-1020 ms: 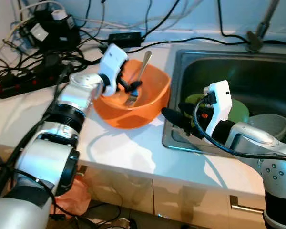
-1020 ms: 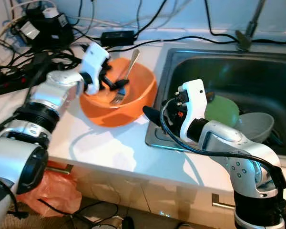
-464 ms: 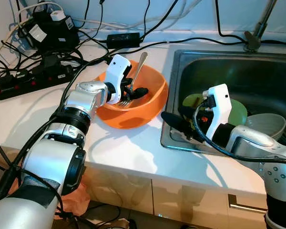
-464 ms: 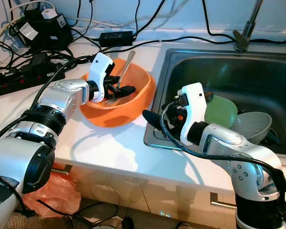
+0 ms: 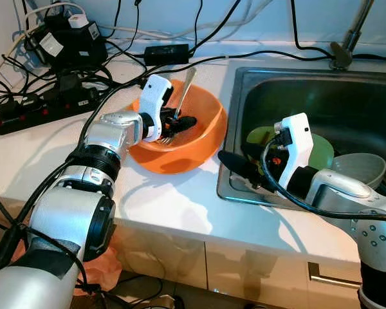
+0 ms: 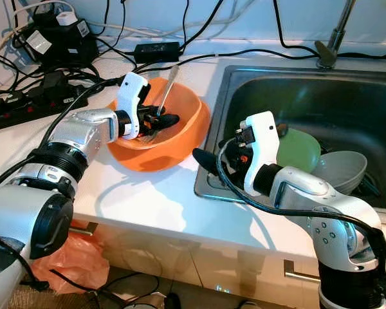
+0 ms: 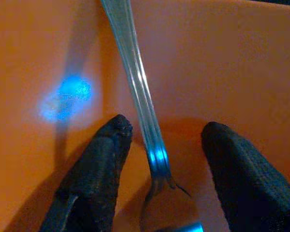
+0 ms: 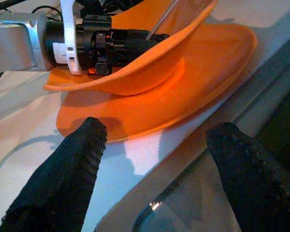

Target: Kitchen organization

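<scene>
An orange bowl [image 5: 202, 138] stands on the white counter beside the sink. A metal fork [image 5: 186, 90] leans inside it, handle up over the far rim. My left gripper [image 5: 179, 122] reaches into the bowl. It is open, and its black fingers [image 7: 99, 164] stand on either side of the fork's neck [image 7: 144, 106] with a gap on both sides. My right gripper [image 5: 241, 158] hovers open at the sink's near left corner, just right of the bowl [image 8: 183, 72], with its fingers [image 8: 72, 164] spread wide and nothing between them.
The steel sink [image 5: 296, 90] holds a green plate [image 5: 323, 151] and a grey bowl [image 5: 365, 167]. A faucet [image 5: 347, 38] rises at the back. A power strip [image 5: 38, 109], adapters and tangled cables cover the counter's back left. The counter's front edge runs close below the bowl.
The left gripper has settled lower into the bowl around the fork, and the fork's handle now leans a little further left. The right arm has barely moved.
</scene>
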